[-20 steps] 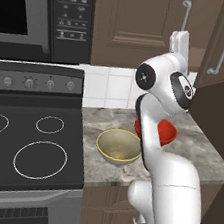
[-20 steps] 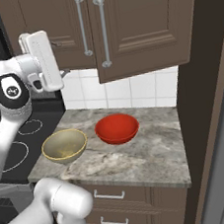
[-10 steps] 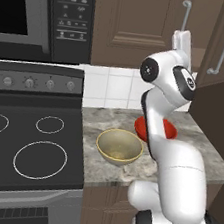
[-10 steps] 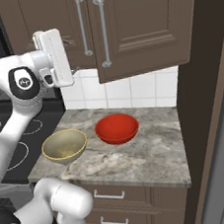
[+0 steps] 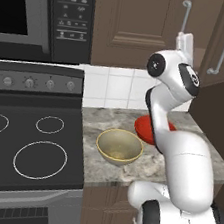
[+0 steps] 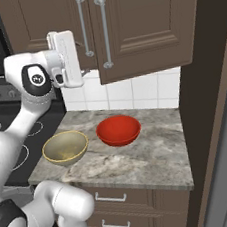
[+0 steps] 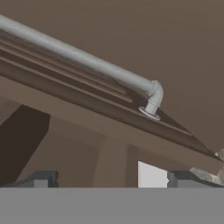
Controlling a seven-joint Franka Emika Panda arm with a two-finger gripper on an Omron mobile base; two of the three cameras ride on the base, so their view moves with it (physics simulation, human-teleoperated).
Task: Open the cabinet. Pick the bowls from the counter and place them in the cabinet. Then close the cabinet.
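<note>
no legible text or labels

Speckled stone counter [image 6: 141, 162]: red bowl [image 6: 118, 130], tan bowl [image 6: 65, 147] side by side, apart.

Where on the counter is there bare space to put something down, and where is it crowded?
The counter is bare on its right half, from the red bowl to the dark panel, and along the front edge. It is crowded at the left by the stovetop, where the beige bowl sits close to the red bowl.

Beige bowl [image 5: 119, 146] and red bowl [image 5: 146, 128] on counter [image 5: 205, 150]; cabinet [image 5: 146, 28] doors shut.
</note>
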